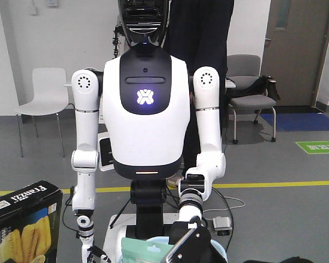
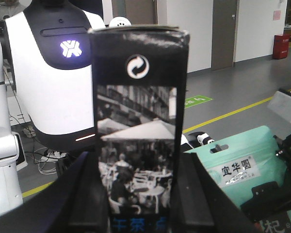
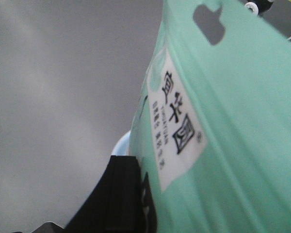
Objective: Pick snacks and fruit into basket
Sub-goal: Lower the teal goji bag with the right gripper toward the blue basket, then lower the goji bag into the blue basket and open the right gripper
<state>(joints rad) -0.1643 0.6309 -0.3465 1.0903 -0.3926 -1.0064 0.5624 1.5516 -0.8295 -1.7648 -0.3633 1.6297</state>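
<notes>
As the front view is read from its left edge, far left: a white chair [image 1: 41, 93] stands near the wall on the grey floor.
Franzzi box [image 1: 24, 224]: black carton printed with yellow wafer rolls, at the lower left corner, upright with a slight tilt, well to the left of the basket.
left gripper [image 2: 138, 165]: dark fingers flank the box on both sides in the left wrist view and clamp it. The box's narrow face, bearing a black-and-white café photograph, fills the middle of that view.
humanoid robot [image 1: 145, 109]: white torso with a black chest panel and a lit emblem, facing the camera at centre.
teal pouch [image 1: 145, 251]: bottom centre, hang-hole uppermost, white label with black characters. Its top stands above the basket rim, and whether its foot rests inside cannot be told.
right gripper [image 1: 189, 244]: black, closed on the pouch from the pouch's right. In the right wrist view a black finger lies against the pouch's face.
basket [image 1: 222, 251]: light blue. Only arcs of its smooth rim show, around the pouch and this gripper.
grey chair [image 1: 252, 93]: right of the humanoid, with a dark bag on it.
yellow line [image 1: 274, 185]: crosses the floor behind the humanoid's base.
green floor marking [image 1: 318, 146]: far right.
</notes>
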